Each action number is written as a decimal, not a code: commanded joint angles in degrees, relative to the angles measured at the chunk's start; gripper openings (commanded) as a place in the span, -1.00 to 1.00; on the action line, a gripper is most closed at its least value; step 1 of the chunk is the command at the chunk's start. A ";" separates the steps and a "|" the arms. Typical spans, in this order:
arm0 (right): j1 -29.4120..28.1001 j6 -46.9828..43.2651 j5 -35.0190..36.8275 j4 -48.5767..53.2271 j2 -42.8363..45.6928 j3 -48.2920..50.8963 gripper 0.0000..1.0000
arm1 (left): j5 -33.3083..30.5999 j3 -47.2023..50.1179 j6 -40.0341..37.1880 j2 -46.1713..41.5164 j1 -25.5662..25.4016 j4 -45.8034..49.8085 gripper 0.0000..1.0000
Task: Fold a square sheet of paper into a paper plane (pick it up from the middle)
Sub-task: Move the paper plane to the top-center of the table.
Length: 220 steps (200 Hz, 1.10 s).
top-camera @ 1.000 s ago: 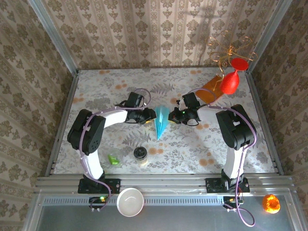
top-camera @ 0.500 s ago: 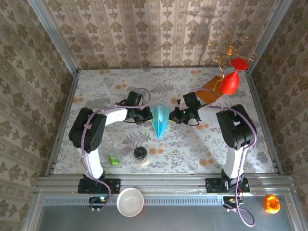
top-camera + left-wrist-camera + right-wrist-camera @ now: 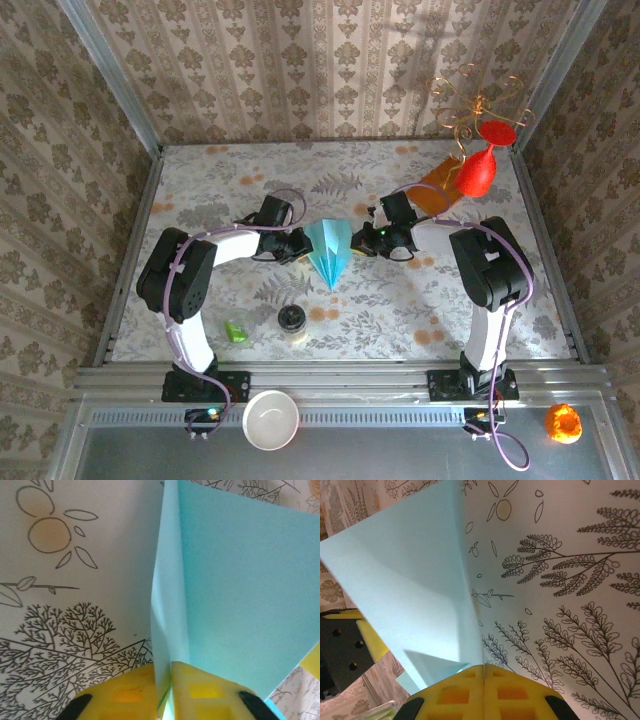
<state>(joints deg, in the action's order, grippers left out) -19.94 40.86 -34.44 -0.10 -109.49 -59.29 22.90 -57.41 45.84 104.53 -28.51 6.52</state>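
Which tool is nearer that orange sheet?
Right. The right tool is a little left of the orange sheet; the left tool is farther left, beyond the blue paper.

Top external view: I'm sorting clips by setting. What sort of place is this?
Probably a lab test booth: wallpapered panels in a metal frame, floral tabletop, left arm and right arm bolted down.

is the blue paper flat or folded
Folded: the blue paper tapers to a point, and the left wrist view shows a sharp crease down it.
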 commanded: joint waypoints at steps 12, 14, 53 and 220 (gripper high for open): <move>0.11 0.36 -2.13 -0.32 -1.71 -0.21 -0.91 | -3.94 -3.37 -2.17 -3.24 -0.38 8.51 -0.48; 0.15 0.36 -2.19 -0.34 -1.76 -0.21 -0.92 | -4.34 -3.69 -2.36 -3.47 -0.44 9.03 -0.46; 0.17 0.66 -2.57 -0.44 -1.49 -0.47 -0.91 | -8.45 -6.44 -5.32 -8.53 -2.37 15.05 -0.26; -0.05 1.41 -2.65 -0.91 -1.73 -0.83 -0.91 | -7.37 -16.04 -12.79 3.11 -14.25 21.06 0.01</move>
<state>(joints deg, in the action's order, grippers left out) -19.97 42.00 -35.22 -0.27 -110.69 -59.29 15.33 -71.57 35.64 106.48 -41.32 24.80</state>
